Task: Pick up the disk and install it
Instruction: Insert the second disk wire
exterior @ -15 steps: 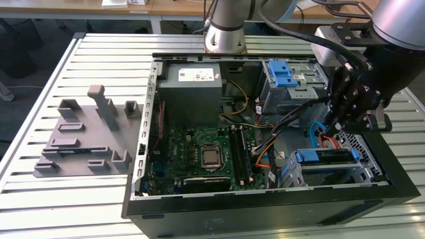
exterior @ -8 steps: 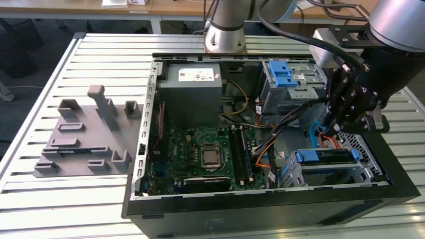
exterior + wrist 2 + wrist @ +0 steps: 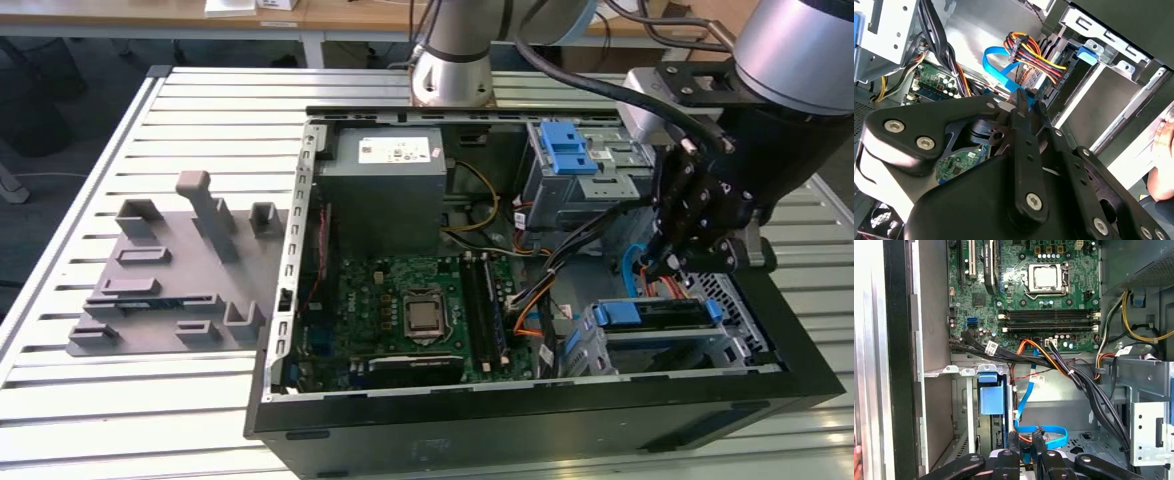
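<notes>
The tool (image 3: 697, 262) is hovering inside the case (image 3: 534, 420), fingers part open, gripping nothing, above the disk (image 3: 657, 314) sitting in its bay. Risk: the fingers (image 3: 1014, 445) are crowding the blue cable (image 3: 1041, 432) and wire bundle (image 3: 1036, 52), so snagging is likely. Motherboard (image 3: 414, 310) and cage (image 3: 587, 165) are lying beyond

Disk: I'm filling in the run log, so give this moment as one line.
disk: sitting in drive bay | gripper: inside case, at blue cable
</notes>
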### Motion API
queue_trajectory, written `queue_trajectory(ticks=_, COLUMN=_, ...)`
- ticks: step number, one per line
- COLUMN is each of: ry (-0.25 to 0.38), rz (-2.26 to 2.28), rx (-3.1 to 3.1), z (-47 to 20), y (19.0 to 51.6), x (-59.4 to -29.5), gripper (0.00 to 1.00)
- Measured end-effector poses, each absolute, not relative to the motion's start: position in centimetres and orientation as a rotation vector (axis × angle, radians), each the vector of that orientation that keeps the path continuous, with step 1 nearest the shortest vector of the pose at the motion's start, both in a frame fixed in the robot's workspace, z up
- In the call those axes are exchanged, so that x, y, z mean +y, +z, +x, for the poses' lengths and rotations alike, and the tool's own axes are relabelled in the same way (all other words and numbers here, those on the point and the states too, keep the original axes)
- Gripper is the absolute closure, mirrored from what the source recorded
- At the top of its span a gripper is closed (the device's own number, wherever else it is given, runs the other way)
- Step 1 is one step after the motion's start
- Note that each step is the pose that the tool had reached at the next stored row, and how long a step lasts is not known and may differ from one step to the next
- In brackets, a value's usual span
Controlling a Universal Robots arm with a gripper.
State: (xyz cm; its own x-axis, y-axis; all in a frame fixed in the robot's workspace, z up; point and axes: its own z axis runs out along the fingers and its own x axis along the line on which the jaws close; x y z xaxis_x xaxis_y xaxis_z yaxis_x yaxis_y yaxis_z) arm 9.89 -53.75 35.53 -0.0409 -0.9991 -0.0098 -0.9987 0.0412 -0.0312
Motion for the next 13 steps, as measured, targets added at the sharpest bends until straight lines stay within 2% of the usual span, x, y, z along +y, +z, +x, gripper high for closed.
queue_trajectory(ticks=4, ry=-0.023, rz=-2.155, rx=2.245, z=9.89, y=35.45, x=-53.76, gripper=0.77)
queue_trajectory(ticks=5, ry=-0.016, rz=-2.152, rx=2.242, z=9.89, y=35.42, x=-53.76, gripper=0.84)
queue_trajectory(ticks=9, ry=0.019, rz=-2.136, rx=2.227, z=9.89, y=35.31, x=-53.84, gripper=0.84)
queue_trajectory(ticks=13, ry=0.023, rz=-2.144, rx=2.208, z=9.89, y=35.13, x=-54.16, gripper=0.84)
